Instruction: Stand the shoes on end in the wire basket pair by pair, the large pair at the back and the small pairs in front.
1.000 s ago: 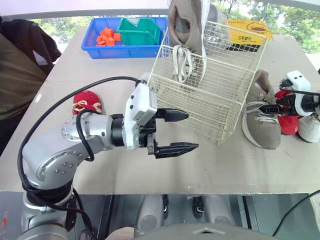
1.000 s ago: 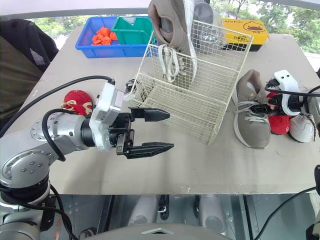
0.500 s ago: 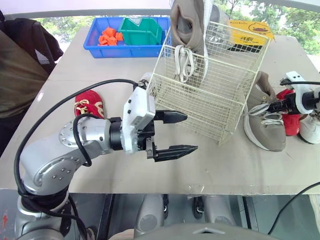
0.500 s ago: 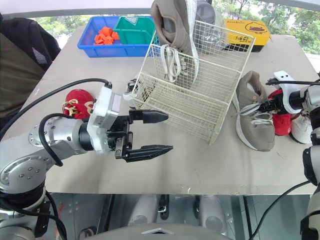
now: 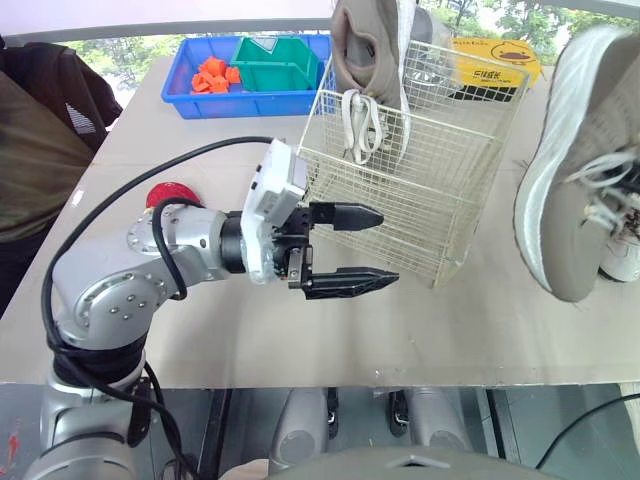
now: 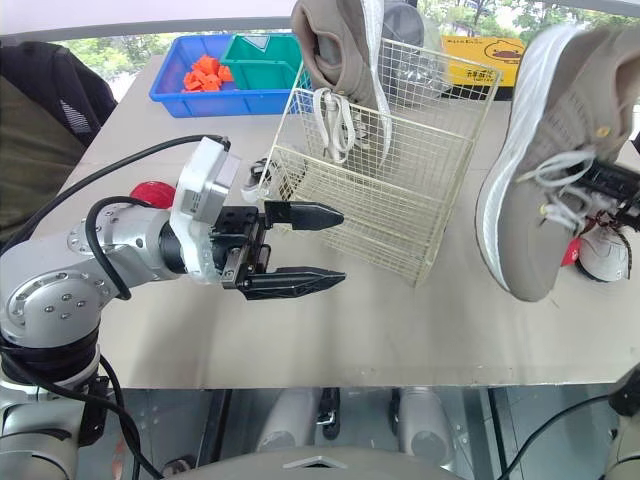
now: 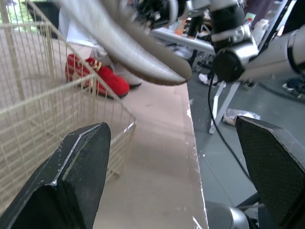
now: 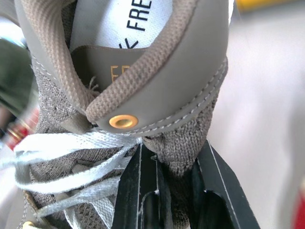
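On the pale table (image 5: 450, 335), the wire basket (image 5: 400, 190) has one grey shoe (image 5: 365, 40) standing at its back. Right gripper (image 8: 177, 186) pinches the other shoe (image 5: 580, 160) up high; left gripper (image 5: 386, 246) gapes wide, empty. Trees (image 5: 110, 50) show beyond.

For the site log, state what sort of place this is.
Probably a lab or test workspace: a plain worktable, trees outside beyond it, a blue parts tray and a wire basket on top.

A robotics lab: workbench (image 5: 430, 330), blue parts tray (image 5: 230, 105), equipment stand (image 7: 215, 106).
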